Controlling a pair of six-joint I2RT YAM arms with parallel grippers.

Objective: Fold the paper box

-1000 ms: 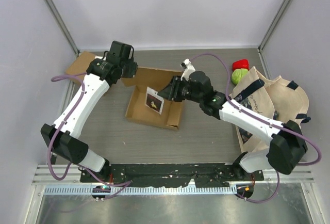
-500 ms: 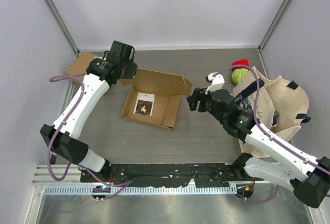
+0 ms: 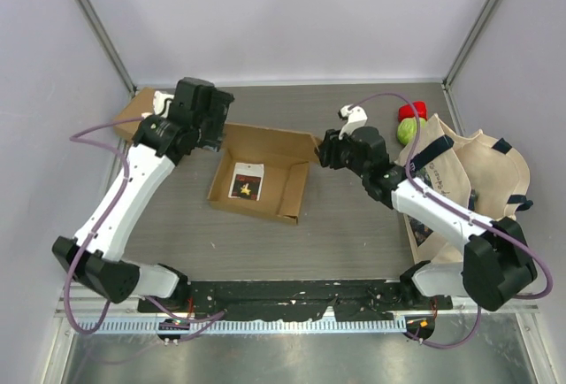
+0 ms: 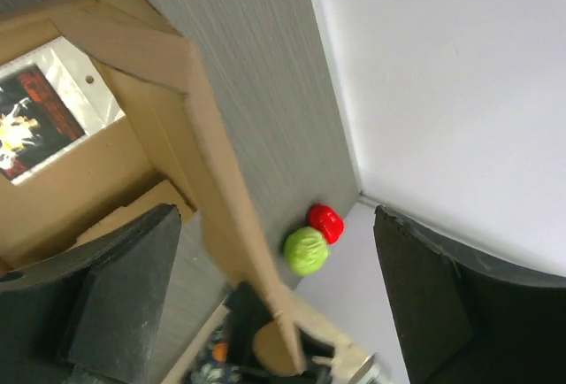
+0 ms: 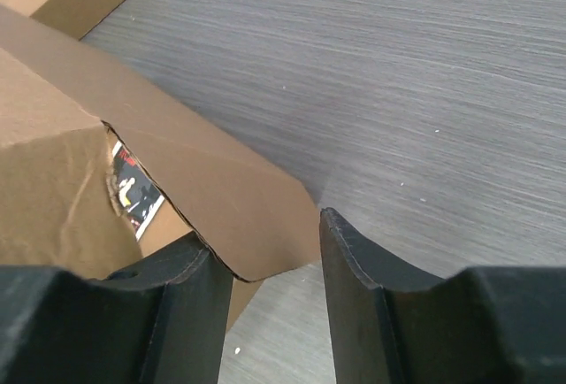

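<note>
The left fingers [image 4: 124, 269], pinched shut on the far left flap a second ago, are now standing wide apart, with the far wall of the paper box [image 3: 276, 165] running loose between them. The right fingers [image 5: 363, 295], having swung away toward the tote bag [image 3: 482, 172], are back at the box's far right corner and are sitting apart, with a flap corner poking into the gap, unclamped. So neither arm is holding the box. It is lying as an open tray left of centre on the counter [image 3: 354, 220], a printed card [image 3: 246, 180] flat inside, and the folding is probably pausing for a fresh grip. The counter is showing grey woodgrain, and pale walls are closing it in. A green ball [image 3: 409, 130] and a red piece [image 3: 412, 110] are sitting far right.
</note>
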